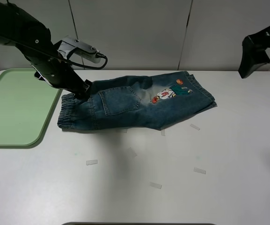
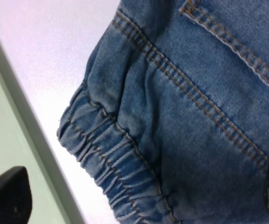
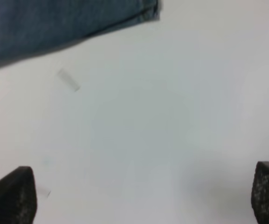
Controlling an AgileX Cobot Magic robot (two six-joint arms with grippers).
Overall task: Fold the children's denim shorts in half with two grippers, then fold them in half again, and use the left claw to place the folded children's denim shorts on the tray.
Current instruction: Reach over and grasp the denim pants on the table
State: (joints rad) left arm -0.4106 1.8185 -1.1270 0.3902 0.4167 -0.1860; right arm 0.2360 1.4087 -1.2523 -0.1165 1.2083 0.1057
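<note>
Children's denim shorts point(image 1: 135, 103) lie folded at the middle of the white table point(image 1: 172, 187) in the high view, back pocket point(image 1: 120, 100) and cartoon patch point(image 1: 168, 93) facing up, the gathered waistband point(image 1: 74, 111) turned toward the pale-green tray point(image 1: 13, 108) and just beside its rim. The left gripper point(image 1: 84, 90) hovers above the waistband end, while the right gripper point(image 1: 252, 60) hangs raised at the table's far right, well apart from the cloth; small strips of tape point(image 1: 91, 162) dot the table. From the left wrist, the waistband and a stitched seam fill the picture, and the two black fingers point(image 2: 6, 198) show only at opposite edges, so the jaws stand wide with nothing pinched; they do not touch the denim. From the right wrist, the fingers point(image 3: 13, 198) are likewise spread wide over bare table, with the shorts' hem point(image 3: 55, 23) well apart from them.
</note>
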